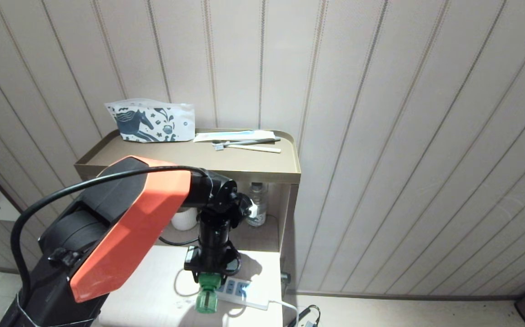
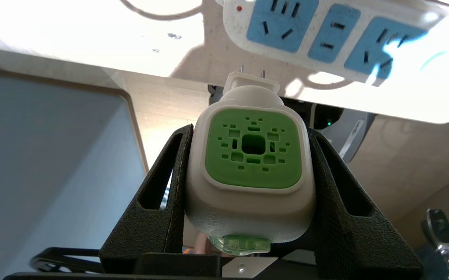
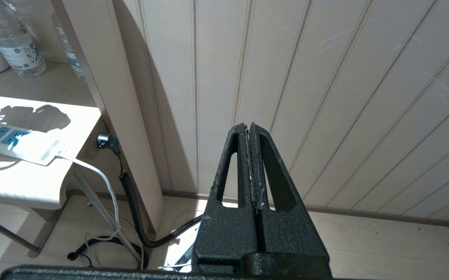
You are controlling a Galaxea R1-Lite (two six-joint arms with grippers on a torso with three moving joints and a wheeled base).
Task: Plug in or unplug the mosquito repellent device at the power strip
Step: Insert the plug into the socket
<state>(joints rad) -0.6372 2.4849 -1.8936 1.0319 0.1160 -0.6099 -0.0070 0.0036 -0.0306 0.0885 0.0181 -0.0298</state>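
there, left pincer (image 2: pixel 249 186) round the mosquito repellent device (image 2: pixel 252 163)

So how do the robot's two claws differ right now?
The left gripper is clamped on the mosquito repellent device, whose prongs are bare and point at the power strip; the right gripper is pressed shut on nothing. The left gripper hangs over the white table; the right gripper sits off to the side by the wall. Both have black, slotted fingers.
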